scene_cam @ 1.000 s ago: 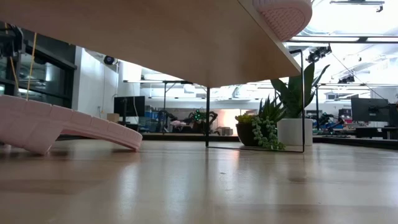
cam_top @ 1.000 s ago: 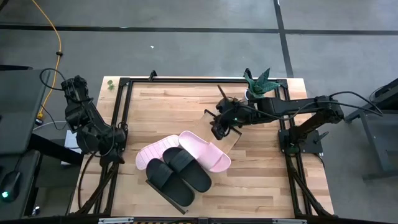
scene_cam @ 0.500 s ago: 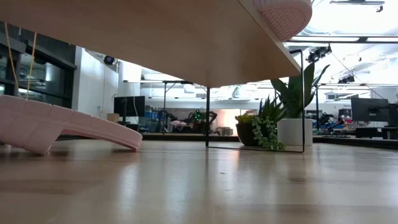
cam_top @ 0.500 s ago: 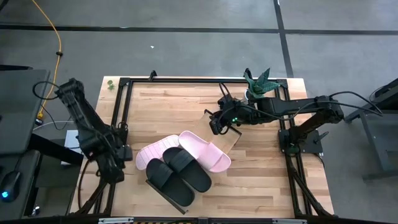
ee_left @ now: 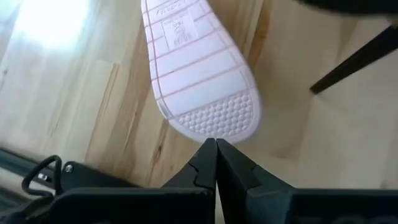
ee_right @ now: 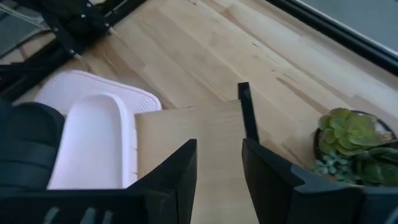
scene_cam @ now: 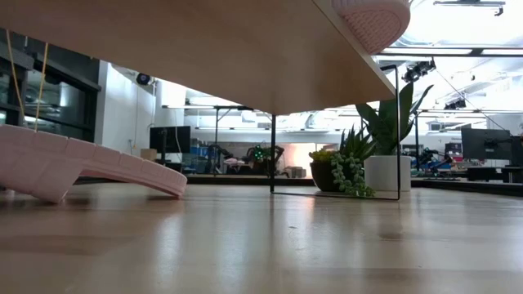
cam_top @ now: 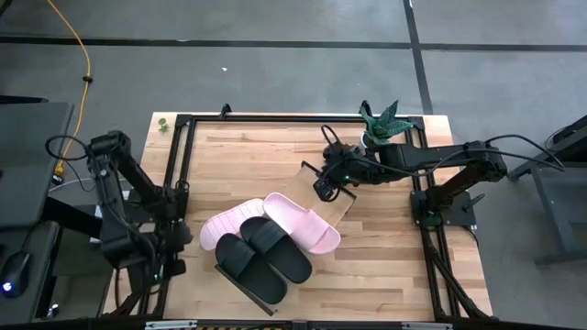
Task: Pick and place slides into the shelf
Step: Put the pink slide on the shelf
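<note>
The shelf (cam_top: 339,203) is a light-wood board with a thin black frame, lying slantwise across the table. Two black slides (cam_top: 264,261) and one pink slide (cam_top: 307,225) lie on it. A second pink slide (cam_top: 223,225) lies sole-up on the table beside the board, and the left wrist view shows its ribbed sole (ee_left: 202,74). My left gripper (cam_top: 181,240) is shut, with its tips at that slide's rounded end. My right gripper (cam_top: 323,186) is open above the board's far end (ee_right: 211,134). My left gripper (ee_left: 215,144) is shut and points steeply down at the rounded end (ee_left: 214,124) of the sole-up pink slide, coming from the table's left. I cannot tell whether its tips touch the slide.
A potted plant (cam_top: 380,126) stands at the far right corner, close behind the right arm. Black frame rails (cam_top: 275,119) run round the tabletop. Bare wood lies far-left (cam_top: 248,160) and near-right (cam_top: 385,266). The low view looks under the raised board (scene_cam: 204,49).
My left arm has turned its gripper and lowered it a little. The slides and the shelf have stayed where they were.
</note>
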